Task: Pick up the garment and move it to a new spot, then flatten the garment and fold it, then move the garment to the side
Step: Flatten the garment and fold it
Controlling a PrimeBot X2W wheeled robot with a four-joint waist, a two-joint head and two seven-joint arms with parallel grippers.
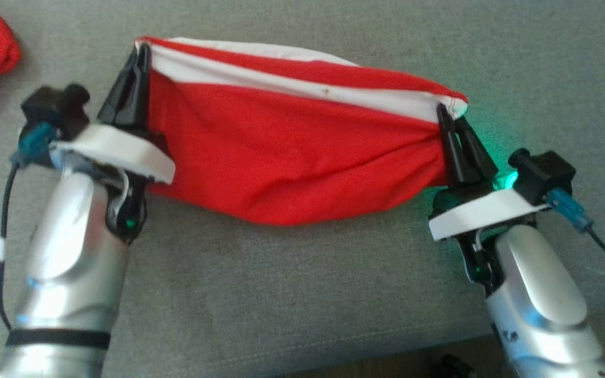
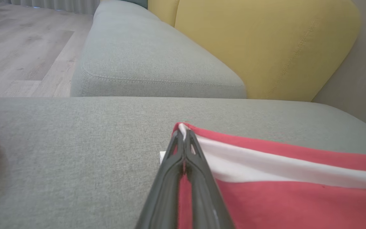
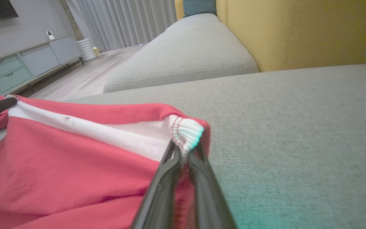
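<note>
Head view: your forearms [image 1: 66, 247] reach forward, left gripper [image 1: 142, 60] and right gripper [image 1: 448, 119] each clamped on a top corner of the red garment [image 1: 292, 152], stretched between them. Left wrist: the garment [image 2: 281, 197] runs right of the fingers [image 2: 202, 178]. Right wrist: it sags left of them.

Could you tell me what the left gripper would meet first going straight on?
Probably the grey fabric sofa seat, just beyond the gripped corner of the red-and-white garment; depth is unclear.

Red garment [image 1: 292, 157] with a white band along one edge, grey woven sofa seat [image 1: 281, 294], mustard-yellow back cushion [image 2: 265, 47], black left gripper [image 1: 143, 53] and right gripper [image 1: 450, 118], pale wood-grain floor [image 2: 17, 47].
</note>
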